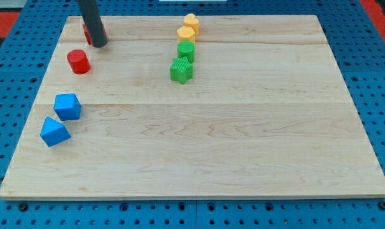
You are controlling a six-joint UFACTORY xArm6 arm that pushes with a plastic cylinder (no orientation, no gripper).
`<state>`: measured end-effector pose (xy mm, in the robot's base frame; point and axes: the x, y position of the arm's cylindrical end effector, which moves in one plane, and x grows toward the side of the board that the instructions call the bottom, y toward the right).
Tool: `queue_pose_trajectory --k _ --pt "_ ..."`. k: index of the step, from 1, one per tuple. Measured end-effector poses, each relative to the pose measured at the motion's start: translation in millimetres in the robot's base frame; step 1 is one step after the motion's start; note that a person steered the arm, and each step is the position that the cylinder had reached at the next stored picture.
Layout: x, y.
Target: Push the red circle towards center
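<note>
The red circle (78,62) is a short red cylinder near the board's left edge, toward the view's top. My tip (98,44) rests on the board just above and to the right of it, a small gap apart. A second red block (86,33) sits right behind the rod, mostly hidden by it, so its shape is unclear.
Two blue blocks (67,106) (54,131) lie at the left, below the red circle. Two yellow blocks (191,22) (186,34) and two green blocks (186,51) (181,70) form a column at top centre. The wooden board (211,146) lies on a blue pegboard.
</note>
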<state>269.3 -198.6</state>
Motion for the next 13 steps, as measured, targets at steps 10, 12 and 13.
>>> queue_pose_trajectory --k 10,12,13 --pt "61 -57" --pt "80 -47" --pt "87 -23"
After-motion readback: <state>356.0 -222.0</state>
